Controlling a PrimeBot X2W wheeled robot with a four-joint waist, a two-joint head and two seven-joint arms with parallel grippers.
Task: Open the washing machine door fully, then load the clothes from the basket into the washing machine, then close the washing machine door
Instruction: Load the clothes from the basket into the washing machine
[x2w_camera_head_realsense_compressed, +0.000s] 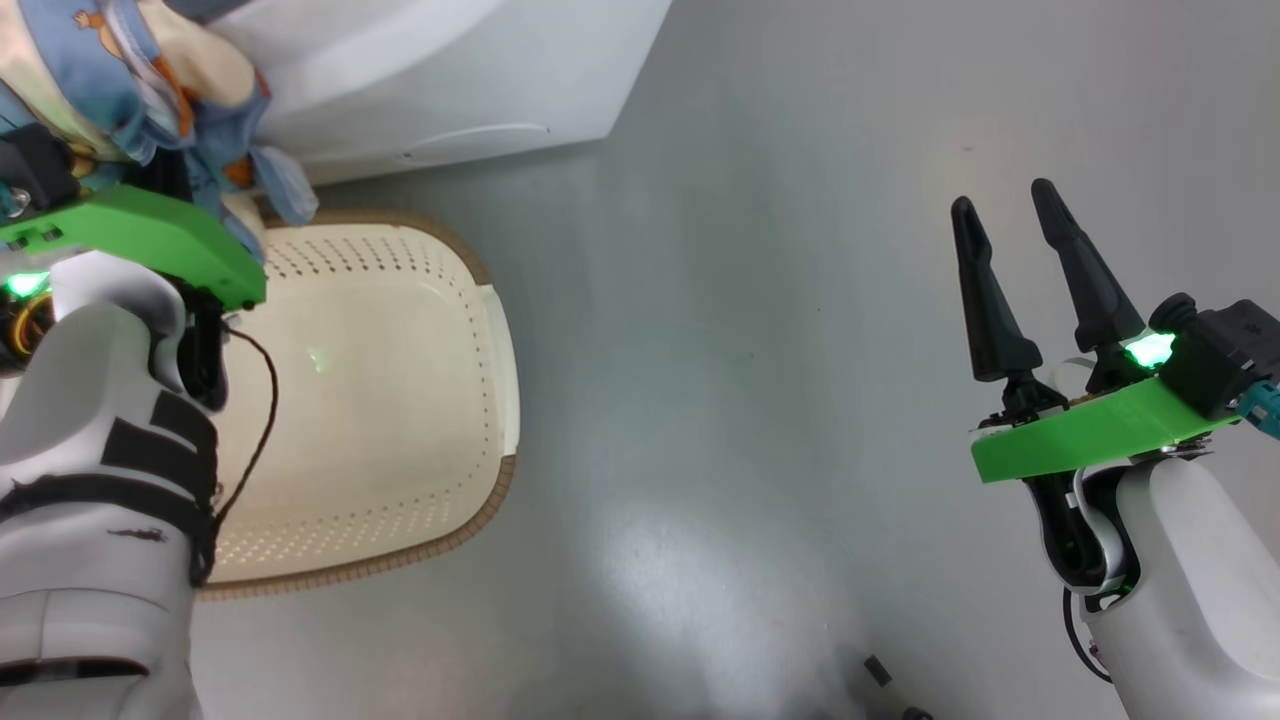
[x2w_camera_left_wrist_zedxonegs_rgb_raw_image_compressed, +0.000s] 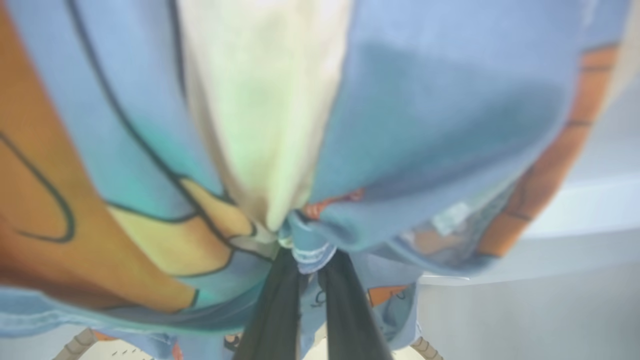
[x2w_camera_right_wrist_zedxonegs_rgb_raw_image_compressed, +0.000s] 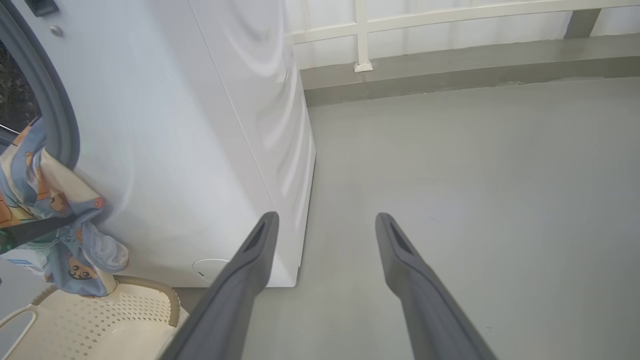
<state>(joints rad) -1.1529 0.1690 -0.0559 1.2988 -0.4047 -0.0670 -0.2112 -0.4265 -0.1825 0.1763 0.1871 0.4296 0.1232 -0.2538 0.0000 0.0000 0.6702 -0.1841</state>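
Note:
My left gripper (x2w_camera_left_wrist_zedxonegs_rgb_raw_image_compressed: 311, 260) is shut on the clothes (x2w_camera_left_wrist_zedxonegs_rgb_raw_image_compressed: 400, 125), a bunch of light-blue fabric with orange prints and a cream piece. The bundle (x2w_camera_head_realsense_compressed: 130, 90) hangs above the far end of the basket (x2w_camera_head_realsense_compressed: 480, 520), against the front of the washing machine (x2w_camera_head_realsense_compressed: 450, 80). In the right wrist view the clothes (x2w_camera_right_wrist_zedxonegs_rgb_raw_image_compressed: 55, 200) dangle just below the machine's grey rubber ring (x2w_camera_right_wrist_zedxonegs_rgb_raw_image_compressed: 55, 115), over the basket (x2w_camera_right_wrist_zedxonegs_rgb_raw_image_compressed: 100, 320). The cream basket's inside looks bare. My right gripper (x2w_camera_head_realsense_compressed: 1010, 230) is open and holds nothing, far to the right over the floor. The washing machine door is out of view.
Grey floor (x2w_camera_head_realsense_compressed: 780, 400) spreads between the basket and my right arm. The machine's white side panel (x2w_camera_right_wrist_zedxonegs_rgb_raw_image_compressed: 250, 125) stands left of my right gripper (x2w_camera_right_wrist_zedxonegs_rgb_raw_image_compressed: 325, 222). A low kerb with a white railing (x2w_camera_right_wrist_zedxonegs_rgb_raw_image_compressed: 450, 60) runs along the far side.

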